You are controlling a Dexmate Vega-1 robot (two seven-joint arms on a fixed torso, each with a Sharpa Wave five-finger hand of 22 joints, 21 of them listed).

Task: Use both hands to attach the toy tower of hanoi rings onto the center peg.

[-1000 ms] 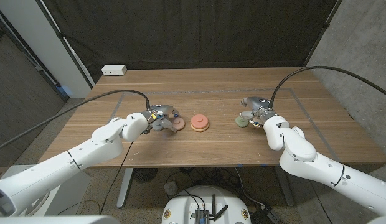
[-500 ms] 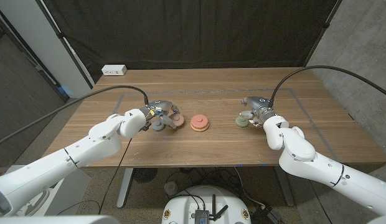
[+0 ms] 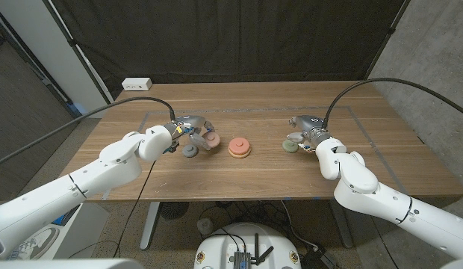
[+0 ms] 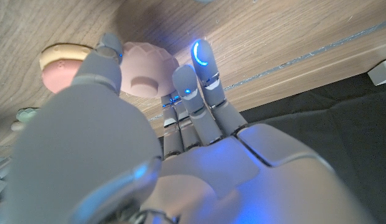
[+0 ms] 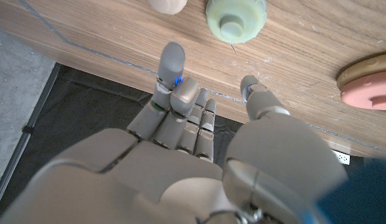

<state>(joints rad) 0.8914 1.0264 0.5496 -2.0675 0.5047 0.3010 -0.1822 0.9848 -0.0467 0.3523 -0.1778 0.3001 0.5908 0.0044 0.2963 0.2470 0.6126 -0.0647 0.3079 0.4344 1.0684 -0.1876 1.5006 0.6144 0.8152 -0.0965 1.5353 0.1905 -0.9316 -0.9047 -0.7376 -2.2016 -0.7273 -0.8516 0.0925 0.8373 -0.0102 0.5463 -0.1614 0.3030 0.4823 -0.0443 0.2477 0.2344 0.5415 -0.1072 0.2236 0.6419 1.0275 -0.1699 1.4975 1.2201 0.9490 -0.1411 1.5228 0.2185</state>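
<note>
A white power strip (image 3: 137,84) sat at the upper left of the frame from the head camera, at the far edge of the wooden table (image 3: 254,183), with a black curtain hanging behind it. Left of centre, the robot's left hand (image 3: 188,131) held the pink ring (image 3: 210,139) by its rim. The left wrist camera showed that ring (image 4: 146,78) pinched between the thumb (image 4: 104,50) and the fingertips (image 4: 202,57) of the left hand (image 4: 180,155), close above the wood. A grey piece (image 3: 189,152) lay on the table just below the left hand in the frame, apart from the fingers.

At the middle of the frame stood the centre peg's base (image 3: 240,149), a tan disc with a pink ring already on it, just to the right of the held pink ring and not touching it. The same base showed at the upper left of the left wrist picture (image 4: 59,65).

Right of centre, the green ring (image 3: 290,146) lay on the table, with the right hand (image 3: 310,131) just beside it and reaching partly over it. From the right wrist camera, the right hand (image 5: 180,155) held nothing: one finger (image 5: 173,62) and the thumb (image 5: 258,93) were stretched out and apart, the rest curled in, and the green ring (image 5: 235,15) lay beyond their tips beside a beige piece (image 5: 167,5).
</note>
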